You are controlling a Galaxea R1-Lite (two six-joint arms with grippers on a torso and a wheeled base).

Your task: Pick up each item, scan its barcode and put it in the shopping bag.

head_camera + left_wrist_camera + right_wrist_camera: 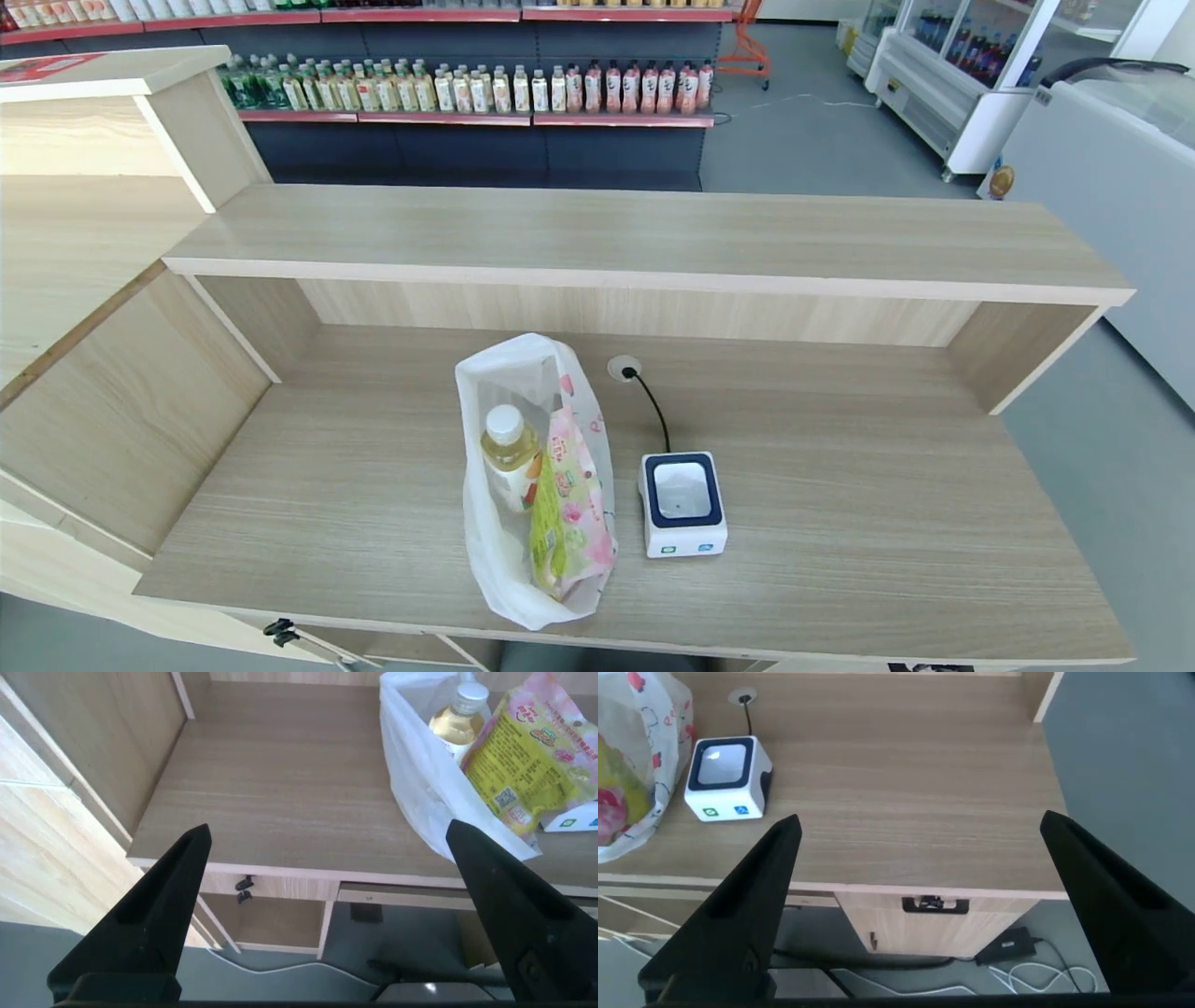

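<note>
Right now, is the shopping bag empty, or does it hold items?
Not empty: through its open mouth, the shopping bag shows a capped bottle and a pink-green snack packet inside.

The head camera looks steeply down on the desk (840, 523) from above its near edge, towards shelves (467, 119) beyond. The wrist cameras, behind the left hand (329, 833) and right hand (920, 823), sit off that edge, facing inward. All three share the shopping bag (485, 551)

Left hand (329, 833) fingers spread wide, empty; right hand (920, 821) likewise.
</note>
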